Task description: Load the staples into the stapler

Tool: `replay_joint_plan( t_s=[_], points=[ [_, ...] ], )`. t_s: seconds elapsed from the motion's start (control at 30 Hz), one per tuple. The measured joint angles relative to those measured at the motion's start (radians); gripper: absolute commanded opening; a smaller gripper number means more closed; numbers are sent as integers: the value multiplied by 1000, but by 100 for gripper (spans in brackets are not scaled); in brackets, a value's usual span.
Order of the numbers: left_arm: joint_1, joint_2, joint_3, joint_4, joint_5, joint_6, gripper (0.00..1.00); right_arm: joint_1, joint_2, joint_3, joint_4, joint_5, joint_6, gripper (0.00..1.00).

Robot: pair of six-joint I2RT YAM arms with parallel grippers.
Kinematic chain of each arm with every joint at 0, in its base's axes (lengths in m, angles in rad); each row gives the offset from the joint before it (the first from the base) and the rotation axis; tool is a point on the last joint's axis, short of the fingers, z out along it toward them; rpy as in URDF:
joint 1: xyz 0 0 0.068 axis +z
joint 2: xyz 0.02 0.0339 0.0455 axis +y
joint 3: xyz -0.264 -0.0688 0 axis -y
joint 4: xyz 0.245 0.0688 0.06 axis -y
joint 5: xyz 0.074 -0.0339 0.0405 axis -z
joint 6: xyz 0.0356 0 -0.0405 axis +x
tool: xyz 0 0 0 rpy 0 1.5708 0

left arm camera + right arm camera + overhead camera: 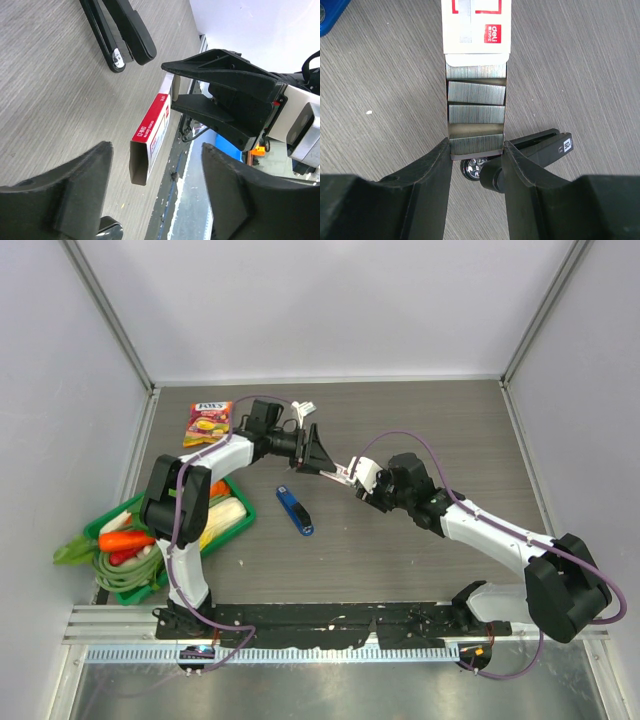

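Right claw (476, 152) first: it's pinched down on the open end of the little red-and-white box (476, 20), a finger pressing each side, and it holds the box up off the table (420, 420). And there are the staples (476, 100), silvery strips lying in the slid-out part of that box. They fill the stretch between the printed cover and the fingertips, and the nearest strip sits squarely in the claw's bite. Each strip lies crosswise, nine to three in the right wrist view, while the box itself runs twelve to six. Over on the other side the left claw (156, 150) stands wide open with nothing in it. The hollow far end of the box pokes into the gap between its fingers and touches neither one. From above, the box runs ten to four o'clock, with the left claw at the ten end and the right claw at the four end. That puts the staples at about four o'clock from the left claw, and near it. It's the free arm, but I'd bet it backs away to the left rather than go for a strip, and it would have to get past the cover to reach one. The stapler (545, 147), a black one, lies on the table beneath the right claw, its hinge end at six o'clock from the staples and its body running off toward three.
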Motion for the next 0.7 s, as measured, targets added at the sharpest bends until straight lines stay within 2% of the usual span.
replay_joint_plan(
  t_s=[0.03, 0.07, 0.13, 0.4, 0.7],
  points=[
    [1, 0, 0, 0, 0, -1, 83, 0, 0, 0, 0, 1, 0, 26],
    [4, 0, 0, 3, 0, -1, 94, 0, 0, 0, 0, 2, 0, 26],
    [16, -1, 0, 4, -1, -6, 100, 0, 0, 0, 0, 4, 0, 26],
    [148, -93, 0, -29, -5, 10, 100, 0, 60, 47, -22, 19, -7, 26],
    [335, -248, 4, -214, -21, 132, 100, -34, 228, 227, -87, 16, -106, 27]
  ],
)
